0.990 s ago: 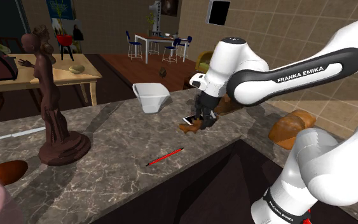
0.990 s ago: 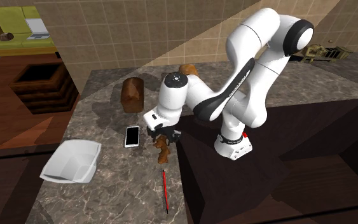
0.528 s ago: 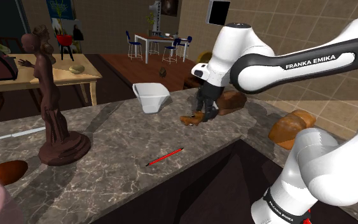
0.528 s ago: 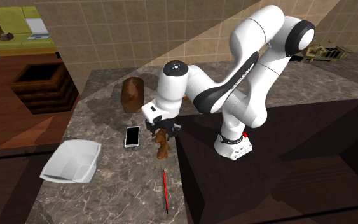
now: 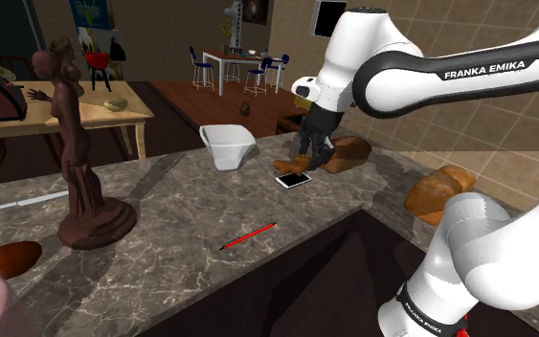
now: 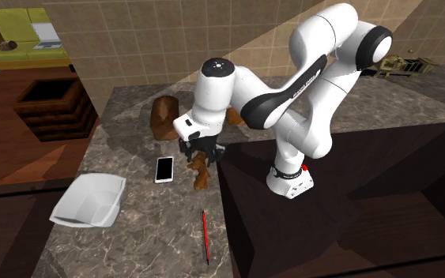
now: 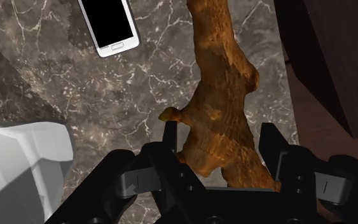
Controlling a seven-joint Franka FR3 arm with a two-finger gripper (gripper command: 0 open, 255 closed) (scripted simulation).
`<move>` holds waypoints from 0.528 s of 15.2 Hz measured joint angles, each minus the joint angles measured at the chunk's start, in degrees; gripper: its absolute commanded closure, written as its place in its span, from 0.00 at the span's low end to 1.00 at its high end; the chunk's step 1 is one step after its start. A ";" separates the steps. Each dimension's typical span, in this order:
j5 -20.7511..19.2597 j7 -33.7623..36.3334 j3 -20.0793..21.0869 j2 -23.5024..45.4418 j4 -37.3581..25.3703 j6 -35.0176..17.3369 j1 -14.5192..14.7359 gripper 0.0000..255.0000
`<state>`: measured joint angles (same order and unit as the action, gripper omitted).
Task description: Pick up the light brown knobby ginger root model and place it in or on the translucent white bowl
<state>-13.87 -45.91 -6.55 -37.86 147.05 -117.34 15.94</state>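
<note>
The knobby brown ginger root (image 7: 225, 95) hangs lengthwise between my fingers, and my gripper (image 7: 220, 137) is shut on its near end. In the shoulder view the gripper (image 5: 311, 146) holds the ginger root (image 5: 292, 164) in the air above the marble counter, just behind the phone (image 5: 293, 179). The white bowl (image 5: 227, 149) stands upright and empty on the counter, a short way toward the shoulder view's left of the ginger. In the second exterior view the gripper (image 6: 199, 155) and ginger root (image 6: 201, 172) are up and right of the bowl (image 6: 78, 209).
A phone (image 6: 164, 169) lies between ginger and bowl. A red pencil (image 5: 249, 235) lies nearer the counter's front edge. Brown loaves (image 5: 349, 150) (image 5: 437, 190) sit behind the gripper. A dark statue (image 5: 76, 163) stands at the shoulder view's left. The counter drops off beside the ginger (image 6: 236, 213).
The arm has risen and carried the ginger root up off the counter, uncovering the phone in the shoulder view. Bowl, phone and pencil have not moved.
</note>
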 measured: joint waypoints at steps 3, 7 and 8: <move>0.31 -0.33 0.17 -0.35 -1.93 2.26 0.11 1.00; 0.39 -1.37 -0.77 4.46 -6.46 1.79 0.14 1.00; 0.54 -1.57 -1.00 6.85 -8.47 1.37 0.27 1.00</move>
<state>-13.33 -47.47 -7.54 -31.00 138.58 -115.97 16.21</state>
